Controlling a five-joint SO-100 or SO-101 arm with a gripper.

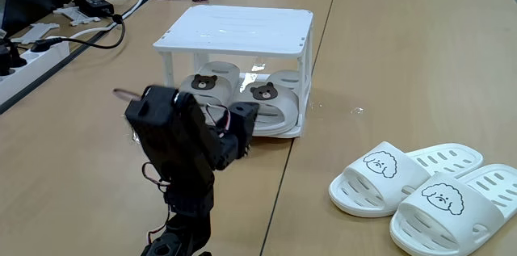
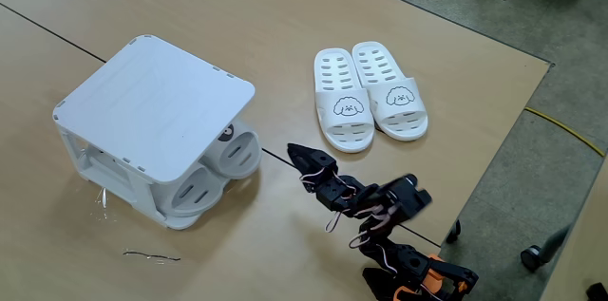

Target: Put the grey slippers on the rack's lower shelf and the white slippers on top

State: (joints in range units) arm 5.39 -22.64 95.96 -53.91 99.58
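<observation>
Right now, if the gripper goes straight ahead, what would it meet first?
Probably the grey slippers on the rack; the gripper points at its open front. The depth is unclear.

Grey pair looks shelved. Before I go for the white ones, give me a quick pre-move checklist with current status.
1. Grey slippers both on lower shelf: ok.
2. Rack top free for the white pair: ok.
3. White slippers side by side on the table, unobstructed: ok.
4. Gripper holds nothing: ok.
5. Gripper clear of rack: ok, a gap shows in a fixed view.
6. Jaws open wide enough for a slipper: no, they are shut.
</observation>
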